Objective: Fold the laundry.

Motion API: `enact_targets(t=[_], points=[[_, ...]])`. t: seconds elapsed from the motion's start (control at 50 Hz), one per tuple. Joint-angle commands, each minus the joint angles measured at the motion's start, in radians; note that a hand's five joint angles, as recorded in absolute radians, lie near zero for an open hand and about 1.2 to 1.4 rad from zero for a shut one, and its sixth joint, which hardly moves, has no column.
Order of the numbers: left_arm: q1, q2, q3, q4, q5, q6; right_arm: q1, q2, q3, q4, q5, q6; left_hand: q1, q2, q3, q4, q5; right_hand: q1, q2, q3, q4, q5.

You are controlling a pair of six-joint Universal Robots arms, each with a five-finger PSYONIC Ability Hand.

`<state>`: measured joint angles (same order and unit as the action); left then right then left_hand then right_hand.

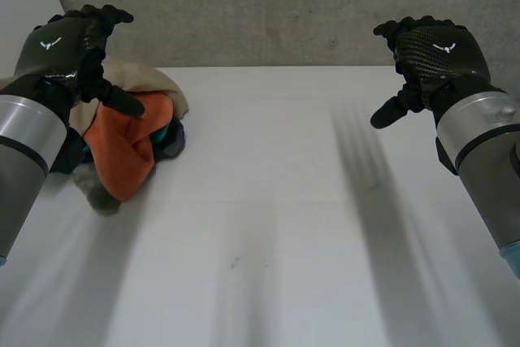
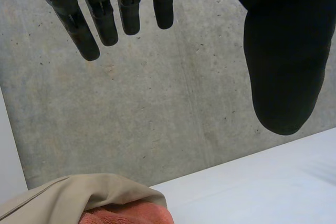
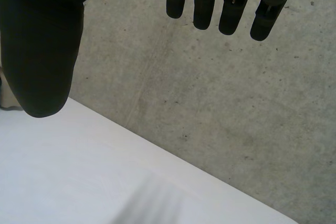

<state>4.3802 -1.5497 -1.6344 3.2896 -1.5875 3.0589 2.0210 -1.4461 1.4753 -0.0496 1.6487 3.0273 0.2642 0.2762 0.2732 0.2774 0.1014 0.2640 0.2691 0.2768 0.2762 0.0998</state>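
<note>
Head view: laundry pile point(image 1: 130, 148) below left hand point(image 1: 69, 46), apart from fingers point(image 1: 106, 15).

1. The left robot hand point(image 1: 69, 46) hangs above the far left corner of the surface point(image 1: 268, 201), back of the hand up. Its fingers point(image 2: 86, 30) are loosely straight, and the thumb point(image 2: 283, 66) stands well apart from them.
2. The right robot hand point(image 1: 435, 54) hangs above the surface's far right side. Its fingers point(image 3: 202, 3) are relaxed, and its thumb point(image 3: 42, 61) juts toward the surface's middle.
3. The left arm point(image 1: 20, 160) and the right arm point(image 1: 487, 160) rise from the surface's near corners, well apart.
</note>
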Motion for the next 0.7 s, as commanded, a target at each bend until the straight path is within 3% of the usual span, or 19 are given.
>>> enact_targets(t=[0.02, 0.2, 0.28, 0.3, 0.38, 0.52, 0.6, 0.62, 0.66, 0.7], points=[[-0.001, -0.001, -0.005, 0.004, 0.003, 0.006, 0.001, 0.001, 0.003, -0.007, 0.000, -0.001, -0.090, -0.102, -0.099, -0.103, -0.101, -0.089, -0.095, -0.102, -0.102, -0.100], [0.018, -0.032, 0.070, 0.008, -0.002, 0.009, 0.001, 0.001, -0.003, -0.007, -0.003, -0.002, -0.089, -0.101, -0.098, -0.102, -0.101, -0.089, -0.095, -0.102, -0.102, -0.100], [0.111, -0.208, 0.197, -0.004, -0.005, 0.018, 0.001, 0.006, -0.001, -0.007, -0.007, -0.002, -0.080, -0.092, -0.089, -0.093, -0.092, -0.089, -0.095, -0.102, -0.102, -0.100], [0.171, -0.267, 0.249, -0.017, -0.005, 0.036, 0.001, 0.006, 0.000, -0.007, -0.009, -0.002, -0.071, -0.083, -0.080, -0.085, -0.083, -0.089, -0.095, -0.102, -0.102, -0.100], [0.281, -0.399, 0.341, -0.036, 0.009, 0.107, 0.001, 0.006, 0.005, -0.007, -0.010, -0.002, -0.068, -0.080, -0.077, -0.082, -0.080, -0.089, -0.095, -0.102, -0.102, -0.100], [0.314, -0.608, 0.464, -0.036, 0.046, 0.227, 0.002, 0.004, 0.011, -0.007, -0.012, -0.001, -0.027, -0.039, -0.036, -0.040, -0.039, -0.089, -0.095, -0.102, -0.102, -0.100], [0.331, -0.655, 0.498, -0.036, 0.052, 0.247, 0.015, 0.004, 0.013, -0.010, -0.012, -0.004, 0.242, 0.230, 0.233, 0.229, 0.230, -0.089, -0.095, -0.102, -0.102, -0.100], [0.335, -0.655, 0.499, -0.033, 0.058, 0.245, 0.016, 0.004, 0.013, -0.010, -0.012, -0.005, 0.644, 0.632, 0.635, 0.631, 0.632, -0.089, -0.095, -0.102, -0.102, -0.100], [0.334, -0.650, 0.502, -0.027, 0.066, 0.245, 0.021, 0.003, 0.013, -0.012, -0.012, -0.015, 1.083, 1.071, 1.074, 1.070, 1.072, -0.089, -0.095, -0.102, -0.102, -0.100], [0.323, -0.638, 0.504, -0.016, 0.073, 0.239, 0.022, 0.003, 0.013, -0.012, -0.010, -0.024, 1.132, 1.120, 1.123, 1.119, 1.120, -0.089, -0.095, -0.102, -0.102, -0.100]])
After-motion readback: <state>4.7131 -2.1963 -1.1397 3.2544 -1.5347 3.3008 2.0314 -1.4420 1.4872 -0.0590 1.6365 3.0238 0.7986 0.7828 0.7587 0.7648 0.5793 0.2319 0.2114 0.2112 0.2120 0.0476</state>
